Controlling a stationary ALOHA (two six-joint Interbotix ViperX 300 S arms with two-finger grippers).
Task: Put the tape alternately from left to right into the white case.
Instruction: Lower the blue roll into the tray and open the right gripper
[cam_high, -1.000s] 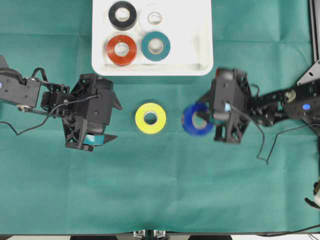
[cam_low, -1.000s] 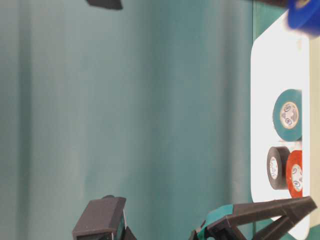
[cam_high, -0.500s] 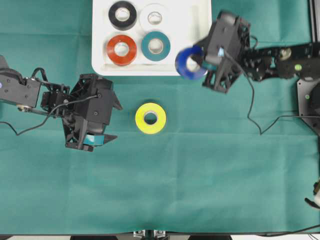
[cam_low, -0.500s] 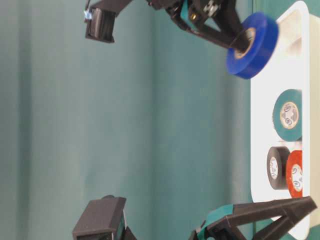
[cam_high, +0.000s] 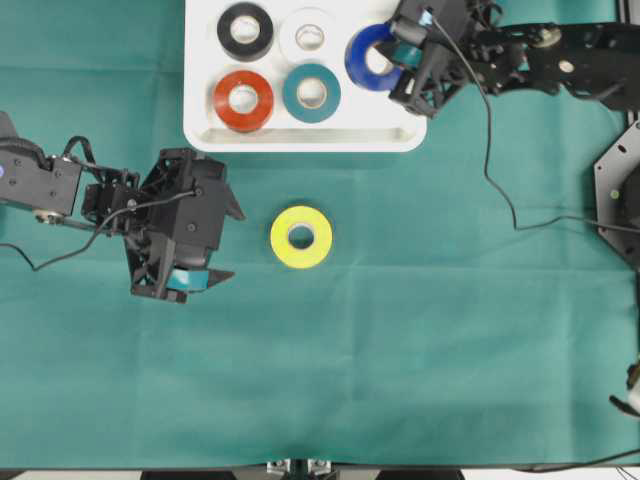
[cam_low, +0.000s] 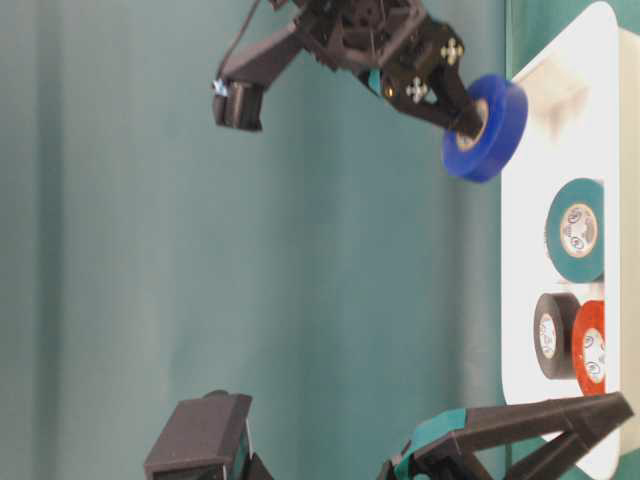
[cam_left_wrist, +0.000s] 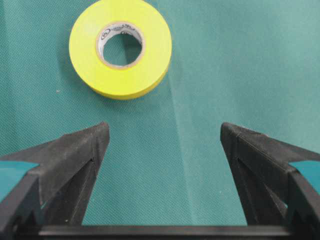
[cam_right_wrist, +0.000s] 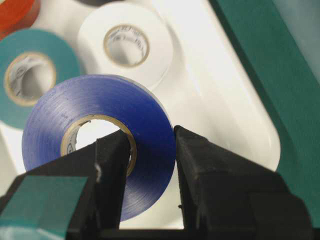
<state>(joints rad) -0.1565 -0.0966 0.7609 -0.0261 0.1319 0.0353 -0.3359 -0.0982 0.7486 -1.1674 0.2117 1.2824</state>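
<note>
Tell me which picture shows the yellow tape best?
The left wrist view: the yellow tape fills the top, lying flat on the green cloth, core visible. The overhead view shows it small, alone below the white case. The other two views miss it.

Cut-offs and hidden bits, all views

Overhead: white case (cam_high: 300, 137) top rim cropped by frame edge; right tool (cam_high: 408, 52) covers part of blue roll (cam_high: 366, 58). Table-level: black roll (cam_low: 551, 335) partly behind red roll (cam_low: 590, 348), white roll not visible; left tool (cam_low: 300, 450) cut by bottom edge. Right wrist: red roll (cam_right_wrist: 15, 12) mostly out of frame, teal roll (cam_right_wrist: 30, 75) partly behind blue. Left wrist: tool's fingers (cam_left_wrist: 75, 155) cropped at bottom.
</note>
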